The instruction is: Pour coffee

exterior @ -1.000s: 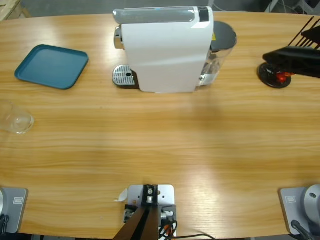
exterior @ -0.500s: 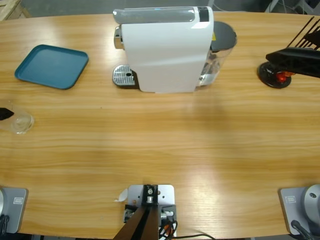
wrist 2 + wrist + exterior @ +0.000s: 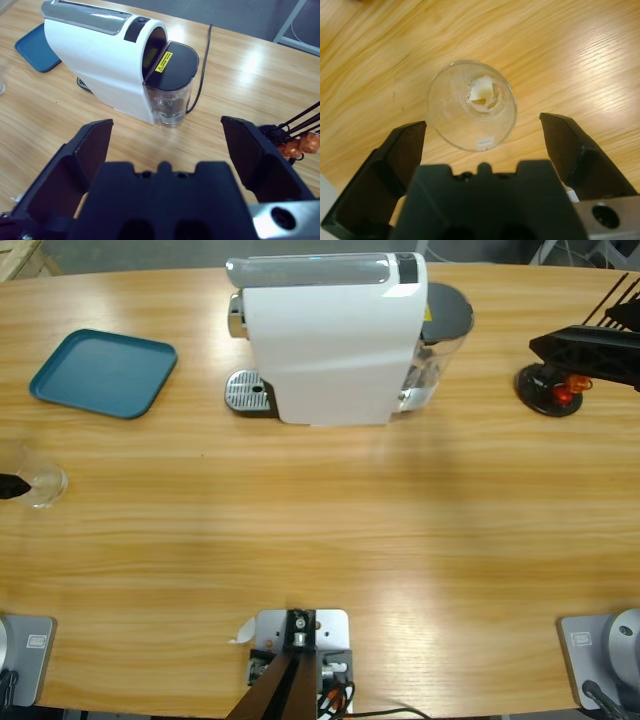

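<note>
A small clear drinking glass [image 3: 40,484] stands at the table's far left edge. In the left wrist view the glass [image 3: 451,112] sits between the jaws of my left gripper [image 3: 482,125], which is open and not touching it. No coffee shows in it, only a pale patch at its base. Of the left gripper [image 3: 8,484], the high view shows just a black tip beside the glass. My right gripper [image 3: 167,125] is open and empty, facing the white coffee machine [image 3: 100,55]. In the high view the right gripper [image 3: 575,344] hovers at the far right.
The white coffee machine [image 3: 330,340] stands at the back middle, with a metal drip tray [image 3: 248,393] on its left and a water tank [image 3: 440,340] on its right. A blue tray [image 3: 103,371] lies back left. A black capsule stand [image 3: 548,390] with orange capsules sits under the right gripper.
A black tip of the left gripper has come in at the left edge and now sits level with the glass. The right gripper has shifted slightly up and to the right.
</note>
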Available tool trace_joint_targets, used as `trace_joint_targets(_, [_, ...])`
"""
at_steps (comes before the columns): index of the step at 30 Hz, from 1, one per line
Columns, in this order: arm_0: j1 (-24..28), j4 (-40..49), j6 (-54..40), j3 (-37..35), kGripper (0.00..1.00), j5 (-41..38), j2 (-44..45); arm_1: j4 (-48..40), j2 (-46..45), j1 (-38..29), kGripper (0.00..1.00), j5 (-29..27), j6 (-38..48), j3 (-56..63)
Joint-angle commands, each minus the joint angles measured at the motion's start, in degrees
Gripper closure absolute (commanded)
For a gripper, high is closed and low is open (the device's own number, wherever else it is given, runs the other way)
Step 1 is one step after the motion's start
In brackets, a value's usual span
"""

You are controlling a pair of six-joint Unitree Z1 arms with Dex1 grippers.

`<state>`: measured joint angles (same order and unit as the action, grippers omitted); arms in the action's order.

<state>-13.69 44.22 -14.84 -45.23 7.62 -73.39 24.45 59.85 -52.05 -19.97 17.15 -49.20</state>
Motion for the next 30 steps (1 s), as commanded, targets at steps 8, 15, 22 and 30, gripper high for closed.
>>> trace_joint_targets(8, [1.9, -6.9, -0.7, 5.1, 0.000, 3.9, -0.5, -0.8, 0.7, 3.5, 0.023, 2.3, 0.4, 3.3])
trace_joint_targets(15, [1.9, -10.3, -2.1, 7.6, 0.000, 1.6, 0.2, -1.8, 2.5, 5.7, 0.023, 4.2, -0.3, 2.9])
trace_joint_targets(22, [1.9, -10.6, -2.5, 8.2, 0.004, 1.3, 0.1, -2.8, 3.1, 6.9, 0.027, 5.3, -0.6, 3.2])
trace_joint_targets(30, [3.1, -17.1, -2.5, 12.0, 0.014, -0.1, 1.6, -3.7, 4.0, 10.0, 0.036, 7.3, -1.9, 2.6])
